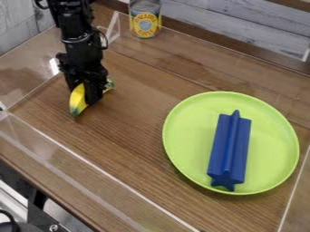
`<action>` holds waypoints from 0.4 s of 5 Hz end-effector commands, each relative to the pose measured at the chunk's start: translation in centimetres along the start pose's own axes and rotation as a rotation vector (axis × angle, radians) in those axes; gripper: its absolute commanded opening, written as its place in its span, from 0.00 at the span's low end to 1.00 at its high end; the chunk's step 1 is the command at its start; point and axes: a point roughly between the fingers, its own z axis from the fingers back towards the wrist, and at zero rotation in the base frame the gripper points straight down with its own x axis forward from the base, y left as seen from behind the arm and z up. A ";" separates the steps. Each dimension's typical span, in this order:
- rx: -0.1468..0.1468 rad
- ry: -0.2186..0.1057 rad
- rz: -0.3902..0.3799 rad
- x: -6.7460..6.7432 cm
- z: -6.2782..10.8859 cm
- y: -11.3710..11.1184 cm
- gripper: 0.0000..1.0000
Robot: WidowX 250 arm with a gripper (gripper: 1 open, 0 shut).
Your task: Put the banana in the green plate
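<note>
Right, my gripper (82, 88) is clamped on the banana (79, 98), straight down from above, at the far left of the table (133, 109). Jaws pinch across its upper half; the lower tip points toward me, apparently on the wood. Top-down grip makes sense for a clean vertical lift. Green plate (194, 118) sits well apart to the right, with a blue ridged block (227, 148) lying across its middle, so I'd aim for the bare left side.

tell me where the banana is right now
The banana is at the left of the camera view on the wooden table, between the gripper fingers, well left of the green plate.
</note>
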 end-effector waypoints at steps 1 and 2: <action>0.033 -0.033 -0.005 0.8 2.4 -0.3 0.00; 0.042 -0.028 -0.004 0.7 3.6 -0.8 0.00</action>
